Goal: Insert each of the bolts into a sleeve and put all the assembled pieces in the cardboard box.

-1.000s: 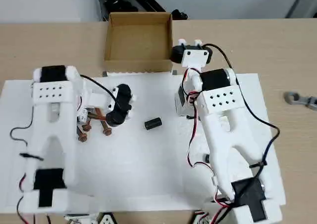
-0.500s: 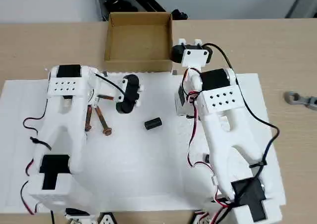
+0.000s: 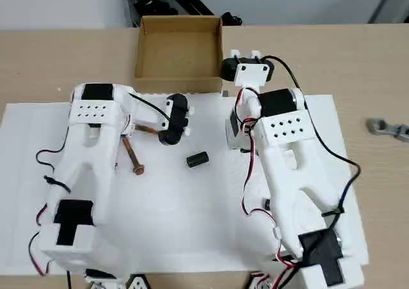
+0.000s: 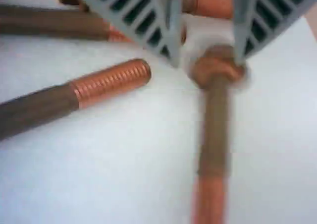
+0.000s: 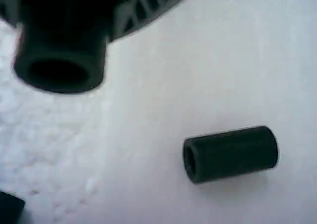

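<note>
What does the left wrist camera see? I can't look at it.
The left gripper straddles the head of a copper bolt lying on a white surface. A second bolt lies beside it, apart, and more bolts lie behind.

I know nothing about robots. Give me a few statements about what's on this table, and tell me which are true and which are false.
1. The cardboard box has nothing in it. True.
2. Both black sleeves lie on the white pad. False: the loose sleeve lies on the foam, but the held sleeve is in the right gripper.
3. The bolts are copper-coloured. True.
4. The wrench lies among the bolts. False: the wrench lies on the wooden table, off the foam, on the far side from the bolts.
</note>
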You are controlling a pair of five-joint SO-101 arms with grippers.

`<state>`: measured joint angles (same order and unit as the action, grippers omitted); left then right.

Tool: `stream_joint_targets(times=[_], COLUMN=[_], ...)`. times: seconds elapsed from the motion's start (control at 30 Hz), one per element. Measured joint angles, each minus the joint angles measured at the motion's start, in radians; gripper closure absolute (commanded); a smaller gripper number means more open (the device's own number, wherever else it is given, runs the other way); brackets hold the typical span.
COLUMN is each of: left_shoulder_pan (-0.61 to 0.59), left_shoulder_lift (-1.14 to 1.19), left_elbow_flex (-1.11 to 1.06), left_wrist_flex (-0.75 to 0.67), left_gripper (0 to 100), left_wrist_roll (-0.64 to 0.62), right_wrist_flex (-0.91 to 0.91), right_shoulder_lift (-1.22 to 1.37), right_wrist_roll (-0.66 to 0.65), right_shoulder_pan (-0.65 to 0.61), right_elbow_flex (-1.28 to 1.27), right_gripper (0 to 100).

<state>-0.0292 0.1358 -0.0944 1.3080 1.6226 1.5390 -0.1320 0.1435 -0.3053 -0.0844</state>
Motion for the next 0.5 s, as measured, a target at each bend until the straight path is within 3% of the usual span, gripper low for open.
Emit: stream_joint_targets(times=[0.3,0.4,0.5], left_shoulder_pan=[0.035,0.044,0.068], left_shoulder_lift=[0.0,0.0,0.0], left_elbow_flex=[0.0,0.0,0.0], left_wrist_flex=[-0.002,-0.009,-0.02], left_gripper=[84,84,84], left_wrist_roll=[-0.166,-0.333,-0.585], right_wrist_flex=[0.0,0.0,0.0], right_shoulder_lift=[0.0,0.0,0.0], right_wrist_roll=[0.0,0.0,0.0], right_shoulder_pan=[0.0,0.0,0.018], right_elbow_flex=[0.0,0.0,0.0], right_gripper=[98.7,98.7,98.8])
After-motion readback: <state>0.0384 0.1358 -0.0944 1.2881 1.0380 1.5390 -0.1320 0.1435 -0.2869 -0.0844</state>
